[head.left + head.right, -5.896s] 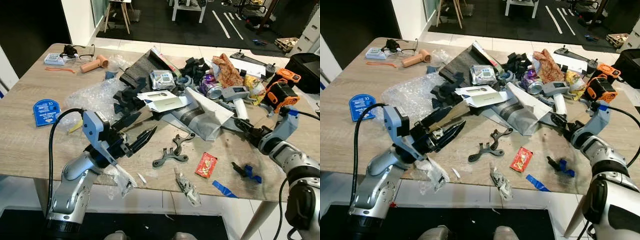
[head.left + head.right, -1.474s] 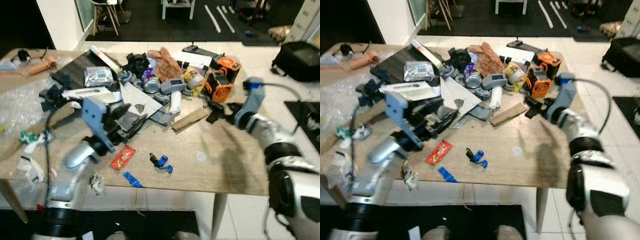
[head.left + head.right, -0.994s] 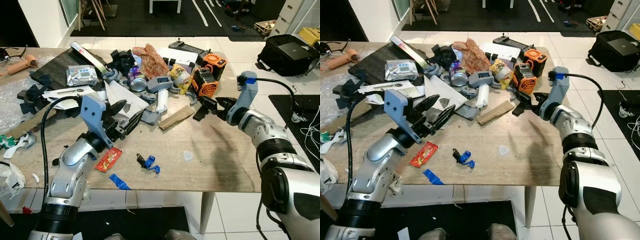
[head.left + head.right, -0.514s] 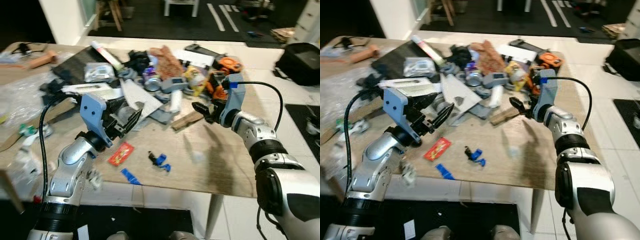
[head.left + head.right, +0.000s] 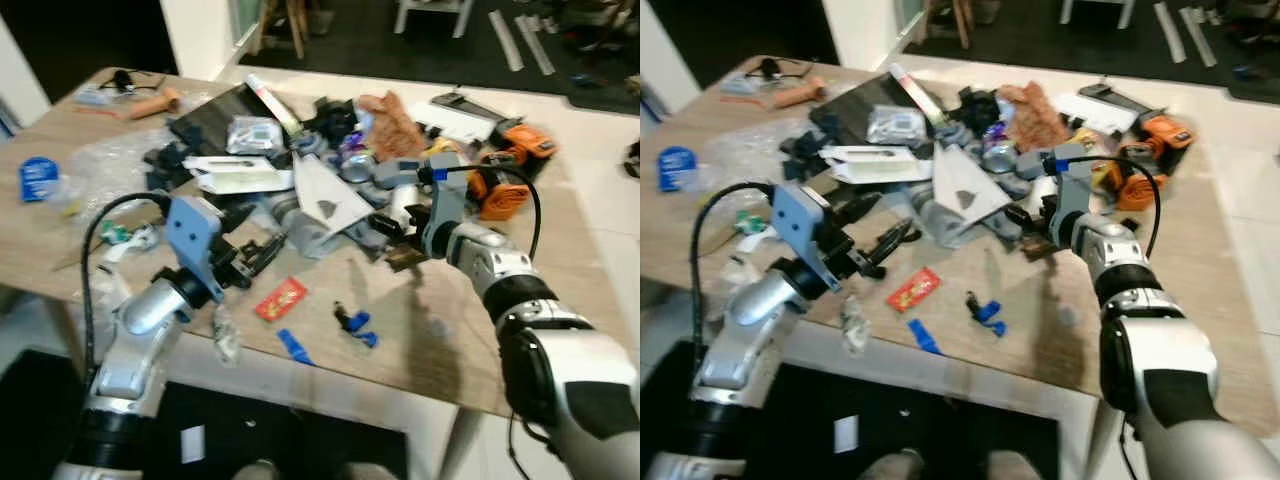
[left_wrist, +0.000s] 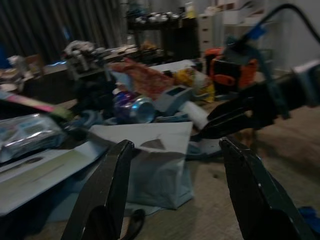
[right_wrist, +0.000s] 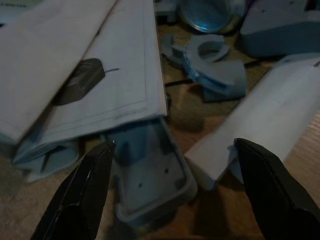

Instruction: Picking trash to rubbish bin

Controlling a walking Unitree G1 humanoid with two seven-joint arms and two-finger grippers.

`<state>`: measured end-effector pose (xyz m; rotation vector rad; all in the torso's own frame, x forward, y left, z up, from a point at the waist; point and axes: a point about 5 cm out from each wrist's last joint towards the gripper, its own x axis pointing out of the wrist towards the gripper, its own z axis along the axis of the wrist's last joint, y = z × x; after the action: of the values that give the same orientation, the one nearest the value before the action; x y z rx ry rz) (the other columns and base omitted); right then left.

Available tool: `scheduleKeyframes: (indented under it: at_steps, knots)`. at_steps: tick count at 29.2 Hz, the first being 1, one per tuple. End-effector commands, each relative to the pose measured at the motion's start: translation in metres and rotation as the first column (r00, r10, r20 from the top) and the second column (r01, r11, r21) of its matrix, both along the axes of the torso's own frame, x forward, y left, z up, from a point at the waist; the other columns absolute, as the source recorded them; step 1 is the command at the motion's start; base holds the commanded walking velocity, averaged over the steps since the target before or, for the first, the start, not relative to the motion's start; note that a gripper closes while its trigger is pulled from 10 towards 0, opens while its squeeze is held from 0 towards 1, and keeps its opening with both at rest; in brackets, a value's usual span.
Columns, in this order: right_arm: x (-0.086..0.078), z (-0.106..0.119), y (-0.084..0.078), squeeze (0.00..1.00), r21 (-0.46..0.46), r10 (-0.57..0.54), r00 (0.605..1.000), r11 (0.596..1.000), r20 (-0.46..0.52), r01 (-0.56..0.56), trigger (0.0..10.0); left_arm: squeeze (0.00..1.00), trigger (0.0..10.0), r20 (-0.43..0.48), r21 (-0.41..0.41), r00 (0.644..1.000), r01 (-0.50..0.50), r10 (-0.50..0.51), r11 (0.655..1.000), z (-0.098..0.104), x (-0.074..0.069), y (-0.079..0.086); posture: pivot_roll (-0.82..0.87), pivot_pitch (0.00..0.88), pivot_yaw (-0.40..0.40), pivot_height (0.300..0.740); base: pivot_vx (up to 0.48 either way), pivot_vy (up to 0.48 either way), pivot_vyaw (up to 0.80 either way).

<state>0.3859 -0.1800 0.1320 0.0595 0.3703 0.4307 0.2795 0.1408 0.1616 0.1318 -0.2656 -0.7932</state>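
Left eye view shows a job hardly begun, as far as I can judge: the wooden bench (image 5: 60, 170) is heaped with litter, nothing is held, and I can spot no rubbish bin from here.

Starting at the left end, crinkly clear bubble wrap (image 5: 100, 160) lies by a round blue disc (image 5: 37, 178). The left gripper (image 5: 262, 252) hovers low near the front edge, jaws spread and empty, pointing toward the heap, a glossy red wrapper (image 5: 281, 298) lying flat just beside the gripper. A strip of blue tape (image 5: 293, 346) and a small blue-and-black clip (image 5: 354, 323) sit nearer the edge.

Mid-bench, a stiff white printed paper bag (image 5: 325, 195) covers a grey moulded plastic tray (image 7: 150, 175), with a dented can (image 5: 998, 158) behind. The right gripper (image 5: 385, 231) reaches in here, jaws wide and empty, beside a white paper roll (image 7: 265, 130). At the right end stands a chunky orange tool (image 5: 500, 185).
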Motion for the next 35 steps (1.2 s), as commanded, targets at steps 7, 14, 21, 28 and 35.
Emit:
scheduleKeyframes:
  at_steps: [7,14,21,28,35]
  knots:
    - [-0.007,-0.015,-0.007,0.00,-0.021,-0.042,0.994,0.999,-0.105,0.040,10.0,0.00,10.0,0.028,0.086,0.993,0.110,-0.113,0.990,-0.001,-0.007,-0.006,-0.07,0.000,-0.043,0.740,0.000,0.000,0.00]
    - [-0.007,-0.016,-0.004,0.00,0.075,-0.051,0.988,0.995,-0.147,0.062,10.0,0.00,10.0,0.052,0.136,0.978,0.191,-0.200,0.972,-0.002,-0.011,-0.011,-0.07,0.000,-0.042,0.740,0.000,0.000,0.00]
    - [-0.005,-0.010,0.002,0.00,0.128,-0.029,0.989,0.991,-0.148,0.048,10.0,0.00,10.0,0.043,0.167,0.966,0.246,-0.256,0.955,-0.008,-0.016,-0.012,-0.07,0.000,-0.046,0.740,0.000,0.000,0.00]
    - [-0.007,-0.017,0.000,0.00,0.114,-0.060,0.983,0.990,-0.176,0.081,0.5,0.00,10.0,0.026,0.193,0.958,0.275,-0.285,0.942,-0.017,-0.019,-0.018,-0.07,0.000,-0.046,0.740,0.000,0.000,0.00]
    - [-0.008,-0.018,-0.001,0.00,0.116,-0.062,0.981,0.990,-0.183,0.084,0.0,0.00,10.0,0.023,0.186,0.956,0.283,-0.292,0.941,-0.018,-0.019,-0.018,-0.07,0.000,-0.047,0.740,0.000,0.000,0.00]
